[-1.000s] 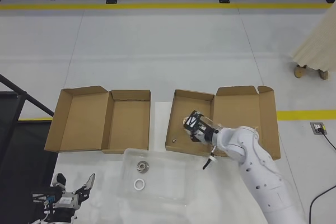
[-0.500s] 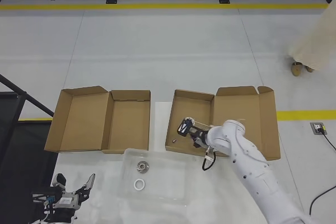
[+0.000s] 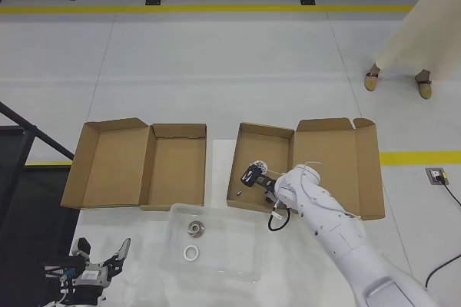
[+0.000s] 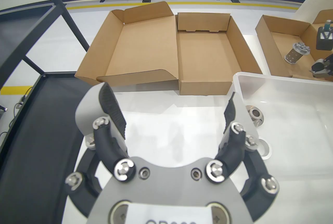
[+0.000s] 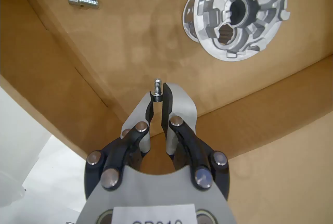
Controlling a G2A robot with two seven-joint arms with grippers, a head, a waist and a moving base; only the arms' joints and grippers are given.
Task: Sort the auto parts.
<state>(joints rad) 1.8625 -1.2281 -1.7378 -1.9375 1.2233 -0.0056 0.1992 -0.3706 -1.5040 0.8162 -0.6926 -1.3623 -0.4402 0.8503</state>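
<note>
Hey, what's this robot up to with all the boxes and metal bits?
It's sorting auto parts. Its right hand grips a small bolt over the right box, where a second bolt and a metal hub already sit. Its left hand hangs open near the clear bin, which holds a flange and a ring.

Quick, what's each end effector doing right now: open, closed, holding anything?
Left end effector: open, empty.
Right end effector: closed on a small bolt, inside the cardboard box.
</note>
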